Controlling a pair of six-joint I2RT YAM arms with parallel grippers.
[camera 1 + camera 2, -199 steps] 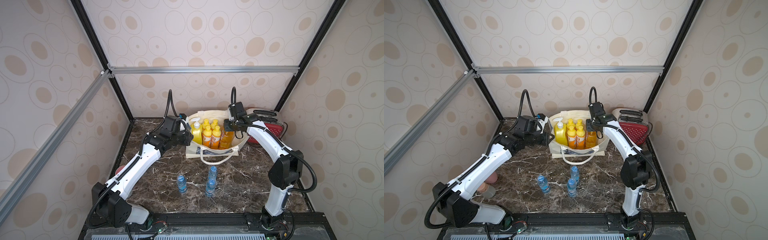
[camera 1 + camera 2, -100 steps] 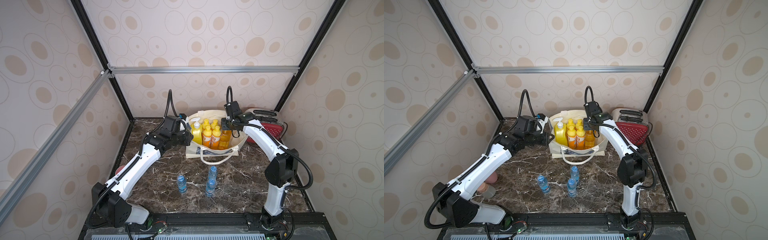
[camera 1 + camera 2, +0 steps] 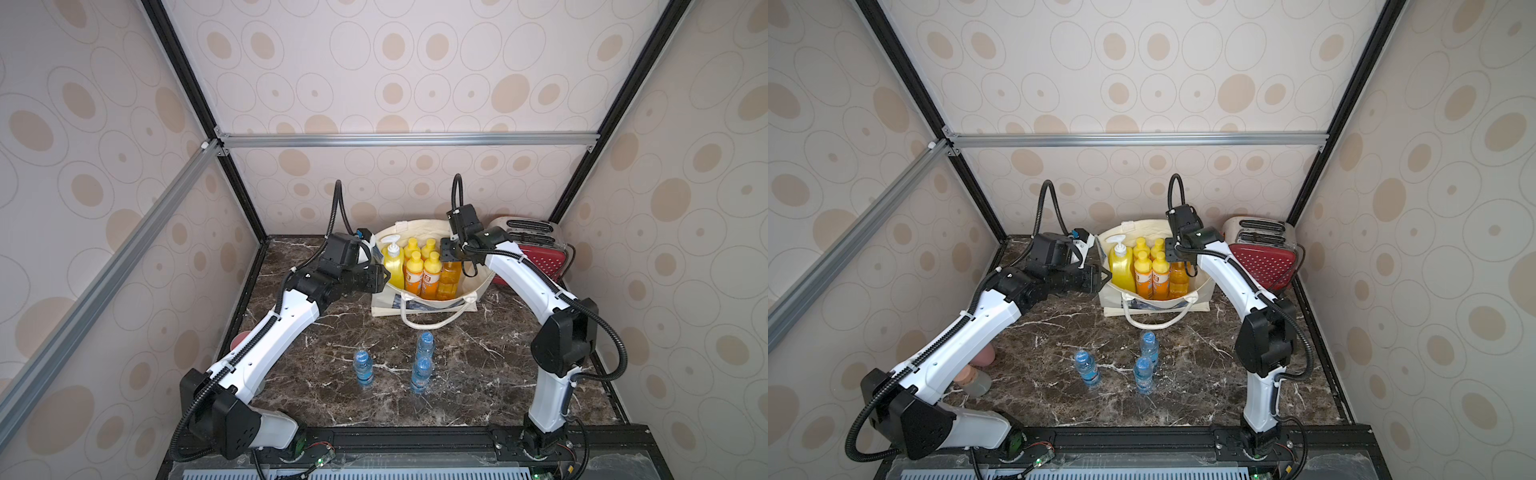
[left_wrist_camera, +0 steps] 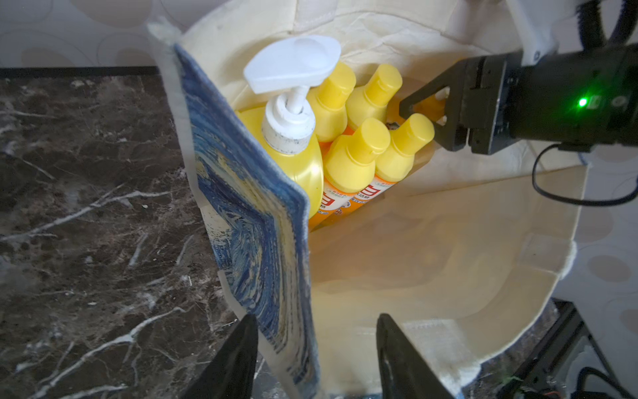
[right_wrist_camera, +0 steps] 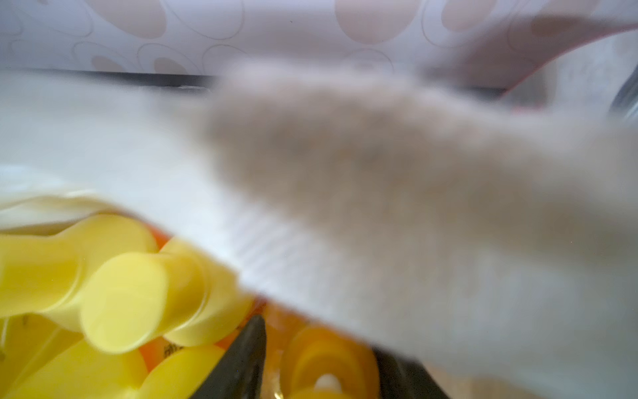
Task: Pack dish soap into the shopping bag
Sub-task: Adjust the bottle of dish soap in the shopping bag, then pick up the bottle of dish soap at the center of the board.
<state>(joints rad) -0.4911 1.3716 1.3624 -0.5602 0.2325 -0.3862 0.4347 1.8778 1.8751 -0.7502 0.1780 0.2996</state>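
We see the shopping bag [image 3: 419,230] standing open at the back of the worktop [image 3: 478,374], just beside the red toaster [image 3: 536,249]. Inside it stands the dish soap [image 3: 415,274]: the big yellow pump bottle [image 3: 393,268], four small yellow-capped orange bottles [image 4: 348,162] packed against it, and the amber bottle [image 3: 449,279] on the toaster side. The left end effector [image 3: 383,277] is open, its fingers [image 4: 241,352] straddling the bag's blue-printed wall [image 4: 248,214] without pinching it. The right end effector [image 5: 319,336] reaches down into the bag, jaws apart on either side of the amber bottle's orange top [image 5: 328,359]. Three water bottles [image 3: 363,369] stand outside on the worktop, well apart from the bag.
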